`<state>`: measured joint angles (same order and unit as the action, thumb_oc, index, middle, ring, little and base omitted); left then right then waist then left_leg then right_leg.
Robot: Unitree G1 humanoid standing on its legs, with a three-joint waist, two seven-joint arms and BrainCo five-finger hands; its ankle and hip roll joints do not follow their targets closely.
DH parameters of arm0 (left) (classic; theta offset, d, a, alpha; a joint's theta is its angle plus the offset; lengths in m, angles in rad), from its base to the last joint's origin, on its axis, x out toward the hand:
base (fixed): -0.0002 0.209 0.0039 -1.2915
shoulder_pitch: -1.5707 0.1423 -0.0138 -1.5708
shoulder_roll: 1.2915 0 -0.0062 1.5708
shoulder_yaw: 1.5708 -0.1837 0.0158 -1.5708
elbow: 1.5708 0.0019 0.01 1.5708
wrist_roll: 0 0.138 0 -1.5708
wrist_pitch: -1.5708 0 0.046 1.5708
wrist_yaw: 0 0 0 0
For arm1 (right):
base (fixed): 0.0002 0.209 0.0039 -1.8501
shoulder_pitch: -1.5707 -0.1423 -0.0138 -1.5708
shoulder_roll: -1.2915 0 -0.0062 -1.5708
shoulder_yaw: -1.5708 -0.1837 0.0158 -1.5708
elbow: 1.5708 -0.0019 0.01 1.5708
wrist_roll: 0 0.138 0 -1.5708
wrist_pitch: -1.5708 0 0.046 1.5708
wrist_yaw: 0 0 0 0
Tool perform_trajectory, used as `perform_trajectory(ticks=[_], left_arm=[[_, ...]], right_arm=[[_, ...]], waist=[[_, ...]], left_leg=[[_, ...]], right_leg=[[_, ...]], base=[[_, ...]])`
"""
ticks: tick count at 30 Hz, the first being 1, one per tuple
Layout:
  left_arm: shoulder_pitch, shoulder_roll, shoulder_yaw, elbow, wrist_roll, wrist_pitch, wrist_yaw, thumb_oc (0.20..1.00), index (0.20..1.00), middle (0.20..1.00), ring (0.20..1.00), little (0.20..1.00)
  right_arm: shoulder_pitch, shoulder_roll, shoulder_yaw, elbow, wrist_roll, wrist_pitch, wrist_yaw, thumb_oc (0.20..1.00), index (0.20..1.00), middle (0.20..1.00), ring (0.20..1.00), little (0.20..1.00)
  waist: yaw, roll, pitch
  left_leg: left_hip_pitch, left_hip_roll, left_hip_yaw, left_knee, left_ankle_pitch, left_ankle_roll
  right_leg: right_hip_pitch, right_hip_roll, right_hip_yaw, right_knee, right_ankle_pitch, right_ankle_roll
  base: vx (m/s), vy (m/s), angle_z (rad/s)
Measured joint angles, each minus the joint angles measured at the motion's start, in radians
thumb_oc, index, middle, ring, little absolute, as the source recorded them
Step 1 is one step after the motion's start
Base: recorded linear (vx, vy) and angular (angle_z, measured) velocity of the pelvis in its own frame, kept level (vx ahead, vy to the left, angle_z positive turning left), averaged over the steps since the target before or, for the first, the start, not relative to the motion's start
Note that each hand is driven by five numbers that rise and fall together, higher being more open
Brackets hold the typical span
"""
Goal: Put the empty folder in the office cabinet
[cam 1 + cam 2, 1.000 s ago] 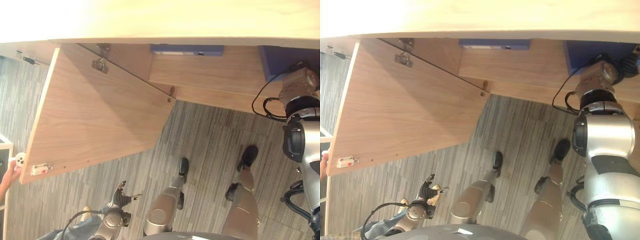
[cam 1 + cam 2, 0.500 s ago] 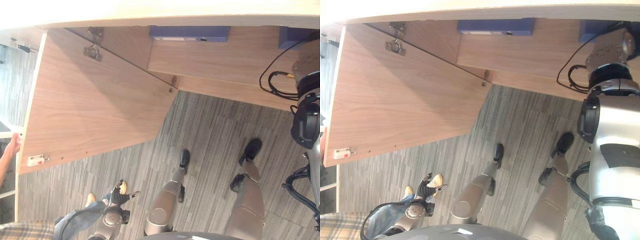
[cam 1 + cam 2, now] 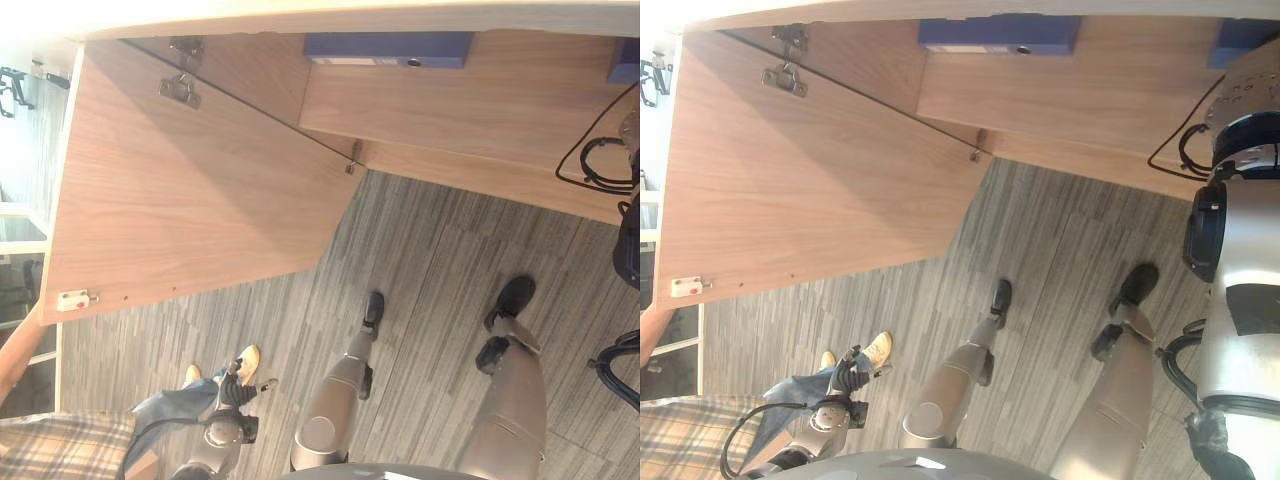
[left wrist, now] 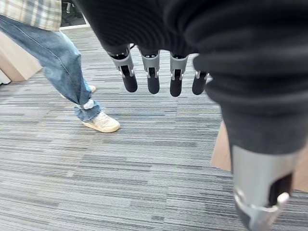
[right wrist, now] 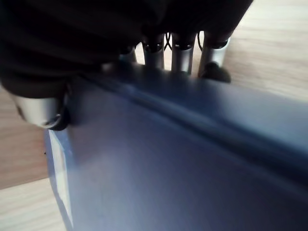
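Person point(image 3: 60, 455) stepped closer; 2 blue folders point(image 3: 388, 47), point(image 5: 183, 163).

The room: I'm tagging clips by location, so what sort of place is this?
Probably an office: grey striped carpet, a wooden cabinet with its door open, and a blue folder lying inside.

No text, number or sign can be read in any view. The blue folder point(image 3: 388, 49) at the upper middle of the left eye view carries a pale spine label, but any print on it is too small to make out. The folder point(image 5: 192, 163) seen close in the right wrist view has a pale label strip along its lower left edge, blurred and unreadable. A small white tag point(image 3: 73, 299) with a red spot sits at the left edge of the cabinet door point(image 3: 190, 200); no print shows on it.
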<state>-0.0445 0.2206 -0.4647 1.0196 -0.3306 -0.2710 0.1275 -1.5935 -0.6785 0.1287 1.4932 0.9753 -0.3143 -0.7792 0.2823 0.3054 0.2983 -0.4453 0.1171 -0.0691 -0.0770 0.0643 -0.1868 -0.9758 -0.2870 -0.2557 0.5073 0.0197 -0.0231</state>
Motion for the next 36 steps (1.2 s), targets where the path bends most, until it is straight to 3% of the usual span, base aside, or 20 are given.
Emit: perform_trajectory(ticks=[5, 20, 21, 33, 35, 36], left_arm=[[-0.01, -0.001, 0.006, 0.002, 0.0, 0.0, 0.002, 1.0, 1.0, 1.0, 1.0, 1.0], [-0.01, -0.003, 0.036, 0.023, -0.002, 0.001, 0.018, 1.0, 1.0, 1.0, 1.0, 1.0], [-0.01, -0.003, 0.037, 0.024, -0.002, 0.001, 0.018, 1.0, 1.0, 1.0, 1.0, 1.0], [-0.013, -0.003, 0.036, 0.041, -0.018, 0.002, 0.019, 1.0, 1.0, 1.0, 1.0, 1.0], [-0.018, -0.002, 0.036, 0.041, -0.017, 0.003, 0.019, 1.0, 1.0, 1.0, 1.0, 1.0], [-0.029, 0.001, 0.036, 0.042, -0.017, 0.008, 0.02, 1.0, 1.0, 1.0, 1.0, 1.0]], right_arm=[[0.0, 0.01, 0.003, 0.003, -0.036, 0.037, 0.007, 0.2, 0.2, 0.2, 0.2, 0.2], [0.0, 0.033, 0.019, 0.003, -0.051, 0.05, 0.016, 0.2, 0.2, 0.2, 0.2, 0.2], [0.0, 0.038, 0.019, 0.003, -0.051, 0.051, 0.016, 1.0, 1.0, 1.0, 1.0, 1.0], [-0.004, 0.069, 0.086, 0.015, -0.073, 0.083, 0.07, 1.0, 1.0, 1.0, 1.0, 1.0], [0.005, 0.084, 0.109, 0.035, -0.09, 0.099, 0.08, 1.0, 1.0, 1.0, 1.0, 1.0], [0.06, 0.107, 0.118, 0.041, -0.116, 0.116, 0.093, 1.0, 1.0, 1.0, 1.0, 1.0]], waist=[[-0.002, 0.0, 0.0], [-0.023, 0.0, 0.0], [-0.025, 0.0, 0.0], [-0.05, -0.003, 0.0], [-0.06, -0.012, -0.001], [-0.066, -0.035, -0.008]], left_leg=[[0.002, 0.001, 0.006, 0.0, 0.003, -0.004], [0.0, 0.002, 0.006, 0.0, 0.004, -0.007], [0.0, 0.002, 0.006, 0.0, 0.004, -0.007], [0.001, 0.003, 0.013, 0.0, 0.002, -0.01], [0.005, 0.003, 0.016, 0.0, 0.0, -0.012], [0.014, 0.009, 0.027, 0.0, -0.001, -0.017]], right_leg=[[-0.004, 0.001, 0.003, 0.004, -0.002, 0.0], [-0.006, 0.002, 0.002, 0.006, -0.002, -0.002], [-0.005, 0.002, 0.002, 0.006, -0.002, -0.002], [-0.003, 0.004, 0.003, 0.0, 0.0, 0.0], [-0.001, 0.005, 0.004, -0.001, 0.001, 0.0], [0.011, 0.018, 0.01, -0.014, 0.006, 0.0]], base=[[0.0, 0.0, -0.01], [0.0, 0.0, 0.0], [0.0, 0.0, 0.0], [0.0, 0.004, 0.0], [-0.02, 0.022, -0.08], [-0.01, 0.016, -0.09]])
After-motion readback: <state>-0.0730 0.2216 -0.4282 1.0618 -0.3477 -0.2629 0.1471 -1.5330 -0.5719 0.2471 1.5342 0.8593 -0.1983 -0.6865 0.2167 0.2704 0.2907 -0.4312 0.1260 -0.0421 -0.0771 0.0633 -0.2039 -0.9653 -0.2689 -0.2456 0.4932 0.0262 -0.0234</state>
